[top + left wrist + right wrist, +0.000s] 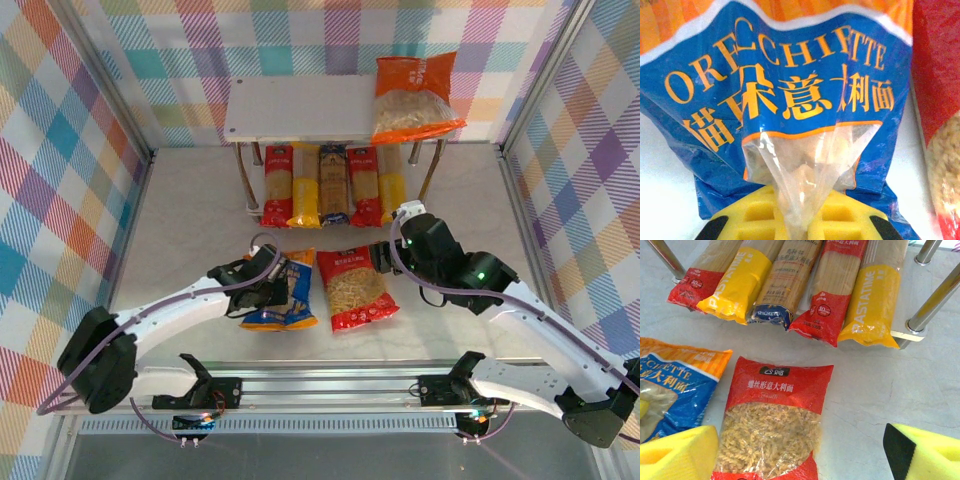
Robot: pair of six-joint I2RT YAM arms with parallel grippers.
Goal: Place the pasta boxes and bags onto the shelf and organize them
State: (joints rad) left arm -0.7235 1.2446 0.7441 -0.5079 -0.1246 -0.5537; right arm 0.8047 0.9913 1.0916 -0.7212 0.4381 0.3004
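Left wrist view: I see my left gripper (799, 220) clamped on the blue bag (790, 100), the yellow pads pinching only a fold of its clear window film near the bag's middle, while the bag lies on the desk (660, 190).
Risk at the pinch: I judge the hold thin. The film looks slick and the pasta's weight sits away from the pads, so a lift could let the bag slide out, or stretch and tear the window.
Right wrist view: my right gripper (805, 452) has its jaws wide apart and holds nothing. It hovers over the red bag (777, 410), which lies flat just beside the blue one.
Risk between the bags: they lie so close that dragging the blue bag sideways could push the red one askew. My two arms also work near each other, so a careless swing could make them clash.
Lower tier: the five pasta boxes (330, 185) lie side by side and fill it, their near ends poking past the front legs. A bag carried low could catch those ends and scatter the row.
Top board: the orange bag (415, 97) sits at the right end of the shelf (300, 110) and seems to overhang that corner. A knock to the light rack could tip it off. The bare room is to its left, so I aim there.
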